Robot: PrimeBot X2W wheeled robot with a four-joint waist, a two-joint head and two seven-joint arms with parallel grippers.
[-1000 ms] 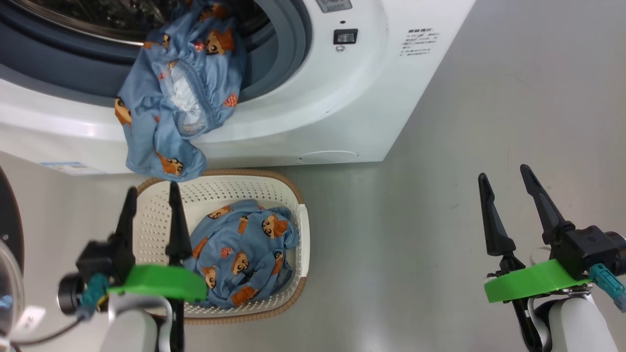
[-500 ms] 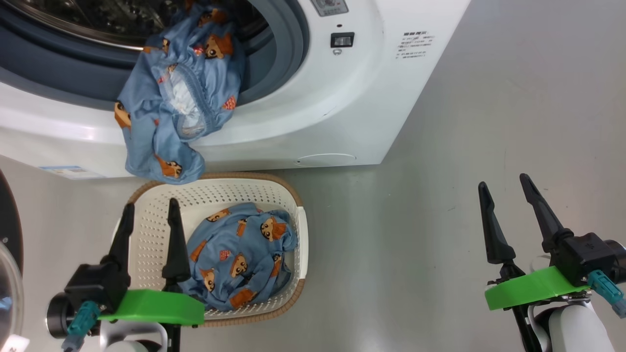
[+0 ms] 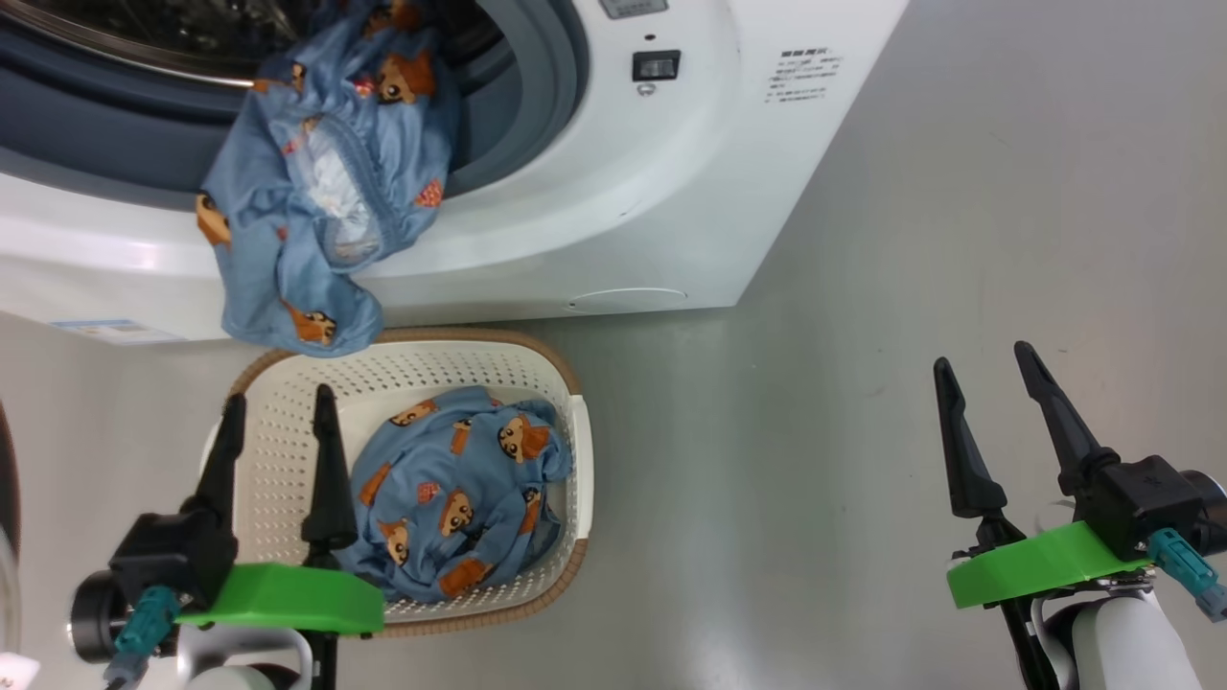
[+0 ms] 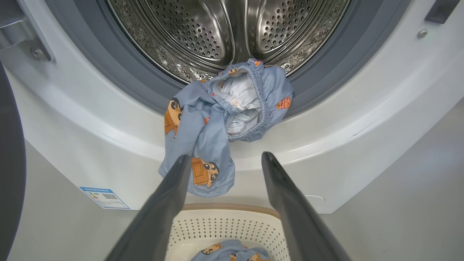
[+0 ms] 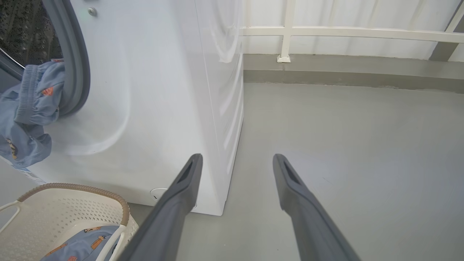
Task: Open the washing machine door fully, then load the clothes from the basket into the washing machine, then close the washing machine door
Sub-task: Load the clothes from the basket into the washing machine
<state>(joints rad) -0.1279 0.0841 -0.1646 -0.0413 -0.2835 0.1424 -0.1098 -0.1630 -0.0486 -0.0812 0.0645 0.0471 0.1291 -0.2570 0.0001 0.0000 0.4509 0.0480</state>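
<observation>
The washing machine (image 3: 623,192) stands open, its steel drum (image 4: 224,32) bare inside. One piece of the light blue bear-print clothes (image 3: 307,192) hangs half out over the grey gasket (image 4: 145,90) and down the white front. Another piece (image 3: 451,498) lies in the cream basket (image 3: 451,369) on the floor right below. My left gripper (image 3: 278,393) is open over the basket's left half, holding nothing, fingers pointing at the hanging piece (image 4: 217,127). My right gripper (image 3: 984,355) is open and holds nothing, over bare floor off to the right. The washing machine door (image 4: 9,163) shows as a dark rim at the far left.
Grey floor (image 3: 863,383) spreads to the right of the machine. A white railing and a low kerb (image 5: 326,65) run behind it. A blue label (image 4: 104,197) and the round filter cap (image 3: 625,299) sit low on the machine's front.
The head view has shifted a little, sliding the scene left. My left gripper has hardly moved and is still over the basket. The right gripper has hardly moved.
</observation>
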